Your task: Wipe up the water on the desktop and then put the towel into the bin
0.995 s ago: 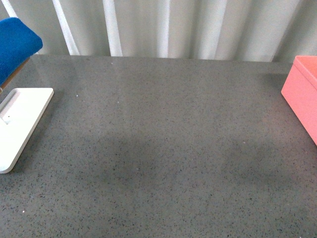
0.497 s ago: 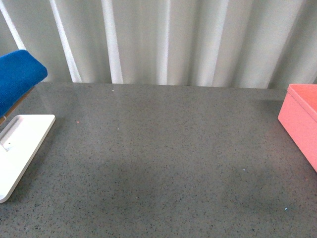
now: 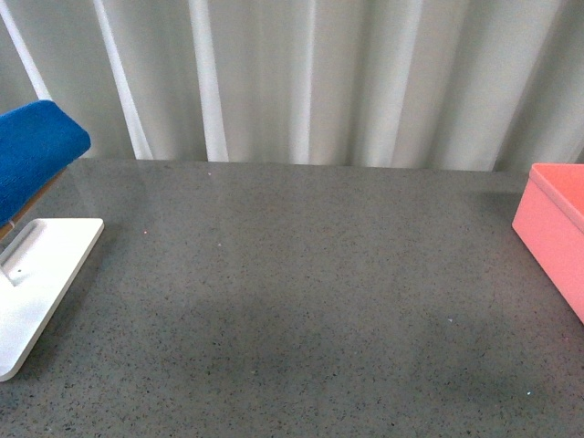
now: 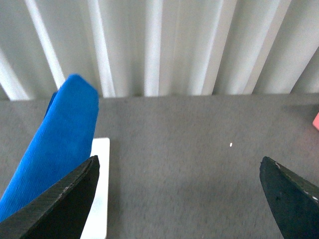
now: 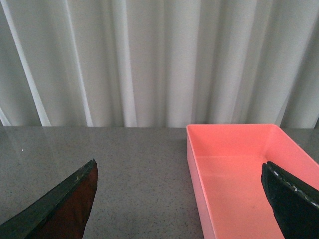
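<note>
Two grippers, both with fingers spread wide and nothing between them.

Left gripper (image 4: 177, 199): dark, rough-textured fingers (image 4: 62, 199). It hangs above the speckled dark grey stone-like desktop (image 3: 292, 292) and looks toward the pleated white curtain (image 3: 319, 82). The bright blue plush towel (image 4: 57, 142) lies outside the gap, just beyond one fingertip. Whether the two touch cannot be told.

Right gripper (image 5: 174, 206): same raised pose, facing the curtain. The salmon-pink rectangular plastic bin (image 5: 239, 169) stands ahead of it, and one fingertip (image 5: 294, 204) overlaps the open inside of the bin. The bin has straight walls, a thick rim and a smooth floor.

From the front camera:
- The towel (image 3: 36, 151) is at about 10 o'clock. It is folded into a rounded hump and raised off the surface, with a sliver of brown showing under it.
- Below the towel, at 9 o'clock, the flat white tray (image 3: 46, 274) with rounded corners rests on the desktop.
- The bin (image 3: 557, 228) is at 3 o'clock, cut off by the frame edge and well apart from the towel.
- The desktop is slightly glossy. A few tiny bright specks show on it, too small to identify.
</note>
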You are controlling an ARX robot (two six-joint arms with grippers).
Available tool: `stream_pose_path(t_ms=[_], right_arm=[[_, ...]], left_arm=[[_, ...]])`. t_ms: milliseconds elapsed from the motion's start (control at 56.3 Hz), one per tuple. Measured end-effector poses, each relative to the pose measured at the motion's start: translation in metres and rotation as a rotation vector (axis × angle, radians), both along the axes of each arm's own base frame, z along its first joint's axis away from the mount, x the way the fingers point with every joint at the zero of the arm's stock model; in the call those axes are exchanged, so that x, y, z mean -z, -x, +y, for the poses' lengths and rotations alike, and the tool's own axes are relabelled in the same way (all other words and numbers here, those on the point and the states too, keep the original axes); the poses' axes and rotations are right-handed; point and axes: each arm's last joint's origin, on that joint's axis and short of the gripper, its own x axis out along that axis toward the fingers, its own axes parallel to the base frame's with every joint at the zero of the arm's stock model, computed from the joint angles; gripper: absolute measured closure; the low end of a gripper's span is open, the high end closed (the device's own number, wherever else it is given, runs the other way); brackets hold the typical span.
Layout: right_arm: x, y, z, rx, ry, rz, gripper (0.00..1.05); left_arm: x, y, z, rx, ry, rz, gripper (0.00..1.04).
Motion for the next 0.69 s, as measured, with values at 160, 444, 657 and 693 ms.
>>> stream_pose_path(t_ms=[160, 444, 657, 693], right_arm=[[0.0, 0.0, 0.0, 0.0, 0.0, 0.0, 0.07], [0.0, 0.0, 0.0, 0.0, 0.0, 0.0, 0.07], [0.0, 0.0, 0.0, 0.0, 0.0, 0.0, 0.07], [0.0, 0.0, 0.0, 0.0, 0.0, 0.0, 0.07]], left_arm=[[-0.029, -0.068, -0.023, 0.091, -0.04, -0.015, 0.07], [-0.033, -0.238, -0.032, 0.126, -0.333, 0.253, 0.07], [-0.01, -0.293, 0.021, 0.028, -0.435, 0.385, 0.07], [-0.005, -0.295, 0.029, 0.019, -0.447, 0.399, 0.07]])
